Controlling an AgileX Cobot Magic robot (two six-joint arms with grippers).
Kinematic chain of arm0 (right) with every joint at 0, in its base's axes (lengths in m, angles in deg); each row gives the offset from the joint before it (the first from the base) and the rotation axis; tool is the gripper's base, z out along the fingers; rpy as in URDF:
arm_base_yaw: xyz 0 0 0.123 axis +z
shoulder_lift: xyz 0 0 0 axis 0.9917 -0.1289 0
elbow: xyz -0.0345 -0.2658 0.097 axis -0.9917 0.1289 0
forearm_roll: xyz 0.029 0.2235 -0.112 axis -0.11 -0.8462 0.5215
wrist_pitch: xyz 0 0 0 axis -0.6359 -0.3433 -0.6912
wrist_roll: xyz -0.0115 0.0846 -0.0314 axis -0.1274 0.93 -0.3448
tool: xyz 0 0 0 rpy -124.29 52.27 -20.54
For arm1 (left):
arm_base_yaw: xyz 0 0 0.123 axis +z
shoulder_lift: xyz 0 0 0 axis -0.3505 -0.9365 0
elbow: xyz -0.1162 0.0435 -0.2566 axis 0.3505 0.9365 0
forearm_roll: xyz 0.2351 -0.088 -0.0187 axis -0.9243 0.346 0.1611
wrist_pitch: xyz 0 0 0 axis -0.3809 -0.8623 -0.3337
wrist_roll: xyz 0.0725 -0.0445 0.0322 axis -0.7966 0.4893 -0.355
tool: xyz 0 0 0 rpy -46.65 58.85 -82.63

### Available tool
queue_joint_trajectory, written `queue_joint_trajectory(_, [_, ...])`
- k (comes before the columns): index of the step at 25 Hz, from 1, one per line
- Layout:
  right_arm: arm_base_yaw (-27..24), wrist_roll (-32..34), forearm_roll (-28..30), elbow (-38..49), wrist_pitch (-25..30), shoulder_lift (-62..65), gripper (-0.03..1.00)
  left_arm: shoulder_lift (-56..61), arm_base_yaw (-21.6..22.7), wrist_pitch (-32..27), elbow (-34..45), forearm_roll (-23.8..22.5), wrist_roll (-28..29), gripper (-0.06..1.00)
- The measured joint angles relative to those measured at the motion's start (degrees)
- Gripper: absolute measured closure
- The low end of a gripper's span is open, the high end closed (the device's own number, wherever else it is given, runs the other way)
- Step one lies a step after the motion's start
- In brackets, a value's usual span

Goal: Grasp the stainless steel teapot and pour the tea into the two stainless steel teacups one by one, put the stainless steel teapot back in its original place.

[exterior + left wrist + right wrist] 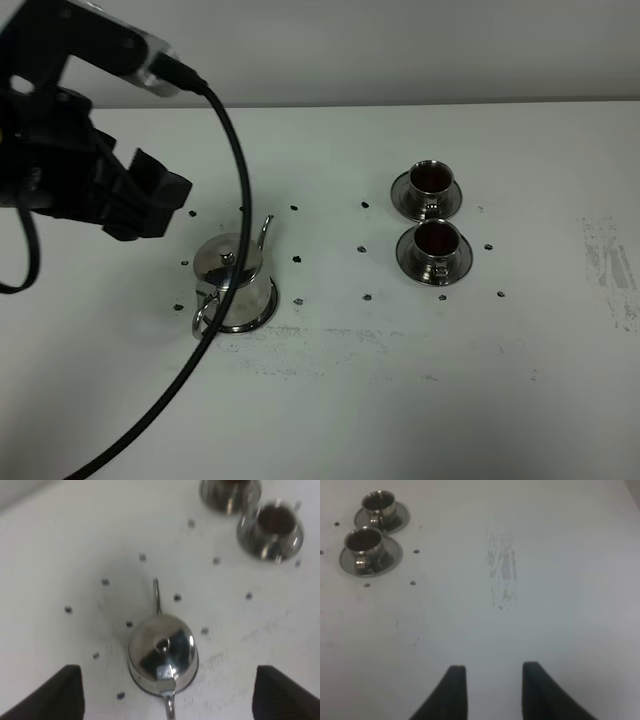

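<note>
Two steel teacups sit on the right half of your white surface (330,400): the far teacup (431,179) on its saucer (405,196), the near teacup (437,240) on its own saucer (408,256), the two saucers just beside each other; both cups hold dark liquid. Your stainless steel teapot (232,268) stands upright on the left half, well apart from the cups, directly on the white surface; lid on, small knob on top; thin spout (265,232) points away from the camera, loop handle (203,312) faces the near edge. Small dark dots (297,260) ring the teapot and the cups. A thick black cable (233,180) from your left arm crosses in front of the pot in the high view.

Your left pincer (165,695) hangs above the teapot, spread wide, touching nothing; both dark fingers (60,692) show at the edges of the wrist view, pot centred between them and lower; in the high view the pincer (145,195) sits up and left of the pot.

Your right pincer (490,690) is out of the high view; in its wrist view the jaws stand apart with a gap, holding nothing, over bare surface; scuffed grey marks (501,570) lie ahead of it; both cups off to one side, well apart.
</note>
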Motion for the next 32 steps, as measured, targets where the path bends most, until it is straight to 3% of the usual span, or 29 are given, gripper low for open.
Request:
queue_joint_trajectory(4, [0.0, 0.0, 0.0, 0.0, 0.0, 0.0, 0.68, 7.3, 0.0, -4.8, 0.0, -0.3, 0.5, 0.26])
queue_joint_trajectory(9, [0.0, 0.0, 0.0, 0.0, 0.0, 0.0, 0.68, 17.7, 0.0, -22.0, 0.0, -6.4, 10.5, 0.26])
queue_joint_trajectory(13, [0.0, 0.0, 0.0, 0.0, 0.0, 0.0, 0.68, 24.5, 0.0, -28.9, 0.0, -11.8, 15.1, 0.26])
queue_joint_trajectory(17, [0.0, 0.0, 0.0, 0.0, 0.0, 0.0, 0.68, 29.2, 0.4, -28.9, 2.8, -12.7, 24.1, 0.26])
queue_joint_trajectory(19, [0.0, 0.0, 0.0, 0.0, 0.0, 0.0, 0.68, 32.7, 3.5, -28.8, 8.1, -12.1, 26.8, 0.26])
queue_joint_trajectory(25, [0.0, 0.0, 0.0, 0.0, 0.0, 0.0, 0.68, 44.7, 18.3, -23.9, 26.8, -6.2, 26.8, 0.26])
queue_joint_trajectory(29, [0.0, 0.0, 0.0, 0.0, 0.0, 0.0, 0.68, 51.5, 20.4, -23.7, 32.7, -6.1, 26.7, 0.26])
queue_joint_trajectory(32, [0.0, 0.0, 0.0, 0.0, 0.0, 0.0, 0.68, 56.2, 20.4, -23.0, 36.8, -9.0, 26.7, 0.26])
